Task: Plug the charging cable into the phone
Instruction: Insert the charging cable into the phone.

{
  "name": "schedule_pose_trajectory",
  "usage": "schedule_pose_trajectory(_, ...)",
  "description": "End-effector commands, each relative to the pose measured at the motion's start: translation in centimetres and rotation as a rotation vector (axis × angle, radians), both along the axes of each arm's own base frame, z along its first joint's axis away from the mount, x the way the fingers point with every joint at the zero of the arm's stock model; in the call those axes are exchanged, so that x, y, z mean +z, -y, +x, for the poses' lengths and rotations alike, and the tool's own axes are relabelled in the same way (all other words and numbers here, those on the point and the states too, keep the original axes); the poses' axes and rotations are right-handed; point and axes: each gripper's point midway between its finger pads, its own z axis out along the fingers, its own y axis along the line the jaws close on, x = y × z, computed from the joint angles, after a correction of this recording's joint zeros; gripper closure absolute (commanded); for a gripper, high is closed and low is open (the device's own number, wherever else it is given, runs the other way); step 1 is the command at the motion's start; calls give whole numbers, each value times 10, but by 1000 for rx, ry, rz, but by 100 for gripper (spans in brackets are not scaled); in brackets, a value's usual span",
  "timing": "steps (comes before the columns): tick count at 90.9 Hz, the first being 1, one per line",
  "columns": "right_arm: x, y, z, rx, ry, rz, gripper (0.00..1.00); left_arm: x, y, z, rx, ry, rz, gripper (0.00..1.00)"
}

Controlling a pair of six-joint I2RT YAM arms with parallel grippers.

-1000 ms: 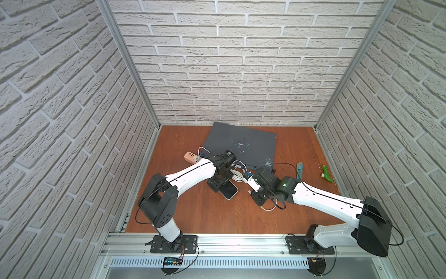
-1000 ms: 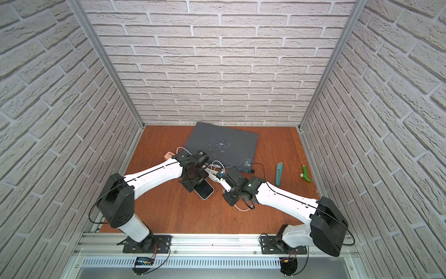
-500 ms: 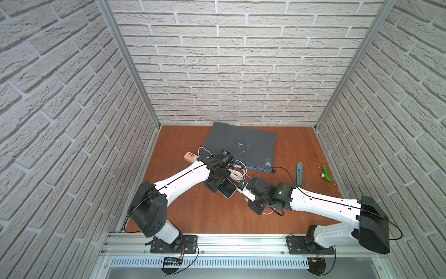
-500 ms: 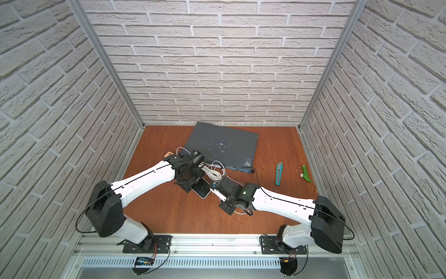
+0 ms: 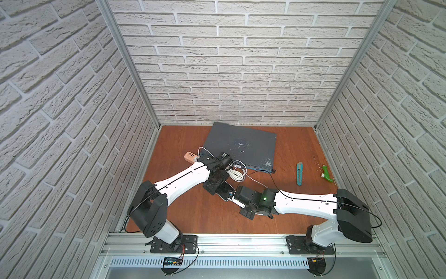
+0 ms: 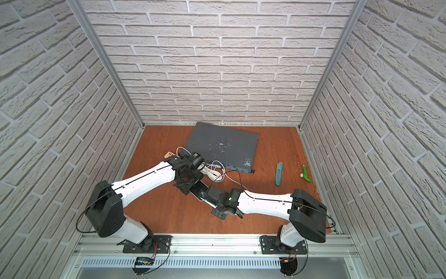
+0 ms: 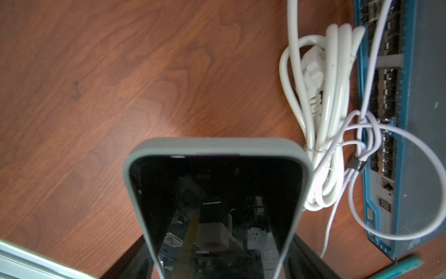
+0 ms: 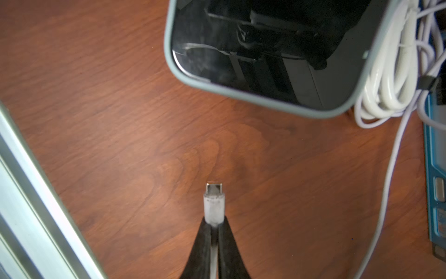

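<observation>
White charging cable point(image 8: 214, 205) pinched in right pincer point(image 8: 214, 221), tip short of the phone point(image 8: 253, 48) the left pincer point(image 7: 219, 261) clasps.

Your left arm point(image 5: 183, 180) reaches inward, left gripper point(image 5: 218, 187) spread wide, clamping the phone point(image 7: 217, 205); your right arm point(image 5: 304, 201) stretches low, right gripper point(image 8: 214, 223) pinched tight on the charging cable point(image 8: 214, 205).

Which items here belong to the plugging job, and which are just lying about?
In the job: charging cable, its connector clamped in the right gripper; phone, held by the left gripper.
Lying about: grey flat box; pink power strip; coiled white cord; teal utility knife; small green object.
</observation>
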Motion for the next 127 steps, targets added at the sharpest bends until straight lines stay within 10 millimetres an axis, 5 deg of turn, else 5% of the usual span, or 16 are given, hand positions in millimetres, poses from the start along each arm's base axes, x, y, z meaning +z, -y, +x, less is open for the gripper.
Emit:
schedule_pose_trajectory(1,7,-16,2,26,25,30,97,-3,-3,-8,18,-26,15,100)
schedule_pose_trajectory(127,16,-23,11,10,65,45,97,-5,4,-14,-43,-19,42,100)
